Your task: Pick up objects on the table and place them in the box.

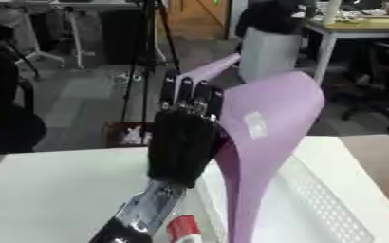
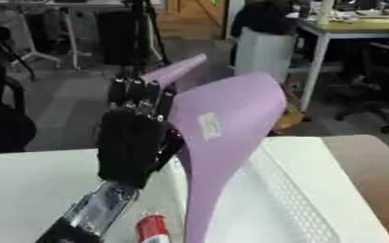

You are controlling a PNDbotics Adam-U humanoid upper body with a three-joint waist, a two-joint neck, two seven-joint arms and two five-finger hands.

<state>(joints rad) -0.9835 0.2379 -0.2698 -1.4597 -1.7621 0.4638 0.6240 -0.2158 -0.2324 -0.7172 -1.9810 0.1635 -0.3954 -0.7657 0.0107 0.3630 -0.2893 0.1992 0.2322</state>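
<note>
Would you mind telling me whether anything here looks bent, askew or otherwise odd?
No: the purple watering can held up by the left robot hand is curved by design, with its long spout sticking out. It rises over the white perforated box. A red-and-white thing shows by the wrist.

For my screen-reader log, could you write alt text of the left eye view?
The robot's left hand holds up a curved purple watering can above a white perforated box on the white table. A red-and-white object lies below.
</note>
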